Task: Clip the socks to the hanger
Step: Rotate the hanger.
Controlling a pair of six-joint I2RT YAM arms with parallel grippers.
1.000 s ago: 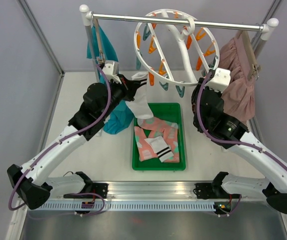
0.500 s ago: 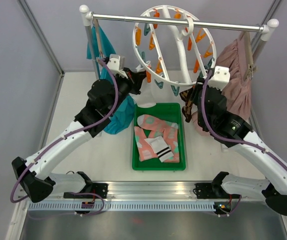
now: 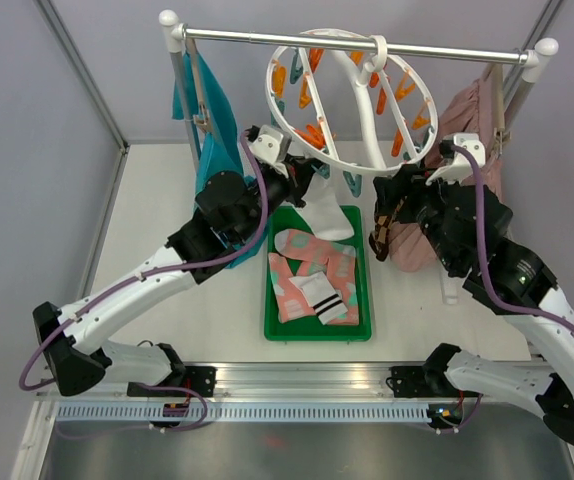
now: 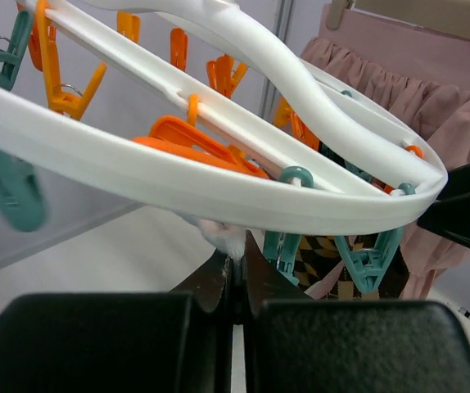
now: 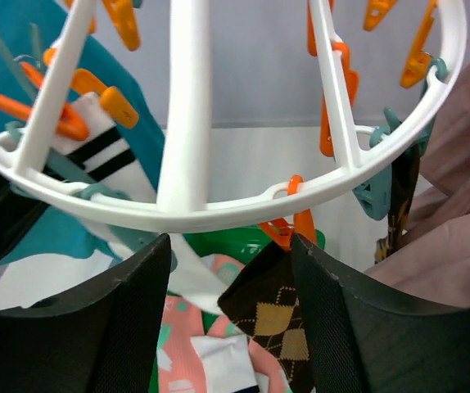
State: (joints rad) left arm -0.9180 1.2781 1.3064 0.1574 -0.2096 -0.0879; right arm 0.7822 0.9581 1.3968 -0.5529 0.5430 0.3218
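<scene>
Both arms have closed in under the hanger point(image 4: 178, 184) since a second ago, the left one bringing its sock across toward the middle. Below the ring, the green tray point(image 3: 317, 336) holds the pink socks point(image 3: 289, 290), not yet hung. The left gripper point(image 4: 233, 270) is clamped on a white striped sock point(image 3: 329, 215) just under the rim. The right gripper point(image 5: 231, 241) has spread wide, and the argyle sock point(image 5: 277, 327) dangles from an orange clip point(image 5: 288, 232) between its fingers. That sock looks hung, with the white one likely next.
</scene>
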